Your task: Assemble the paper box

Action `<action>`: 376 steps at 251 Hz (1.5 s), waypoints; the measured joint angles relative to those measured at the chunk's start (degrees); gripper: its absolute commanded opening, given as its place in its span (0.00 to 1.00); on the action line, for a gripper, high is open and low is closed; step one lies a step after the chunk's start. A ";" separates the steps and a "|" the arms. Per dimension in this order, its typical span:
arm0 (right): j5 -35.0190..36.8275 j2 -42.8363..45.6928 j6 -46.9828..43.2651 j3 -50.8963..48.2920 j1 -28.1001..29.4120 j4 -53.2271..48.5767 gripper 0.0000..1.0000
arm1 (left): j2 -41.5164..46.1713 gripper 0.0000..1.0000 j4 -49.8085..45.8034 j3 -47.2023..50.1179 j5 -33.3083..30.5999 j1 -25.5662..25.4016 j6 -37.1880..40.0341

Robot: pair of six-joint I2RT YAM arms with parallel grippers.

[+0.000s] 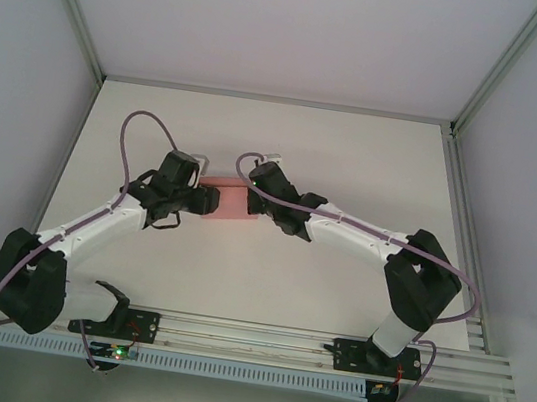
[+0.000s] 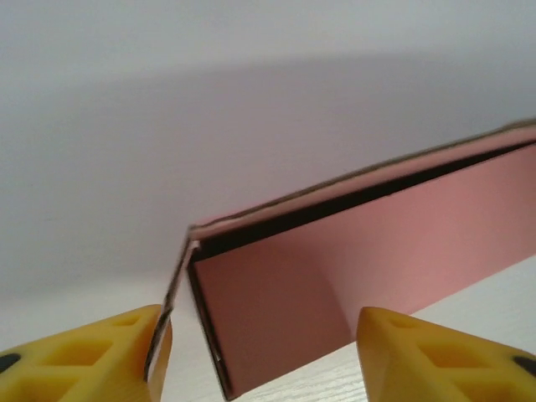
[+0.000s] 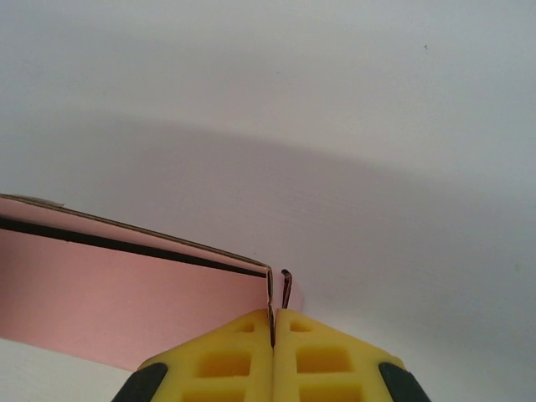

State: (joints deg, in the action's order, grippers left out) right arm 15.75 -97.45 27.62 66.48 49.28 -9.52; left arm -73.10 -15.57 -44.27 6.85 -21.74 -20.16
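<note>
Right end effector is pinched shut on an end flap of the paper box, located mid-table btwn both arms. Left end effector is spread astride the opp. end. Recommended: firm pinch w/o creasing while the loose flap is tucked.
</note>
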 measured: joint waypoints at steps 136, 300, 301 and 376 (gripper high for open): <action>-2.84 -1.62 5.25 2.80 -1.55 -1.44 0.00 | -2.23 0.47 3.54 0.04 0.83 0.48 -2.23; 1.97 -1.84 -0.98 -3.43 0.68 10.29 0.00 | 2.29 0.69 -8.52 -2.21 -5.38 0.46 -2.25; 1.97 -1.84 -0.98 -3.43 0.68 10.29 0.00 | 2.36 0.69 -8.63 -2.25 -5.46 0.46 -2.27; 2.25 -2.05 -0.98 -3.52 0.74 10.88 0.00 | 5.90 0.67 -14.14 -5.40 -9.68 0.46 -1.70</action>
State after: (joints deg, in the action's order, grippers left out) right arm 18.00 -99.50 26.63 62.96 50.02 1.37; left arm -67.20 -29.71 -49.67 -2.83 -21.28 -21.87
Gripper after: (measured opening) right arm 0.047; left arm 0.679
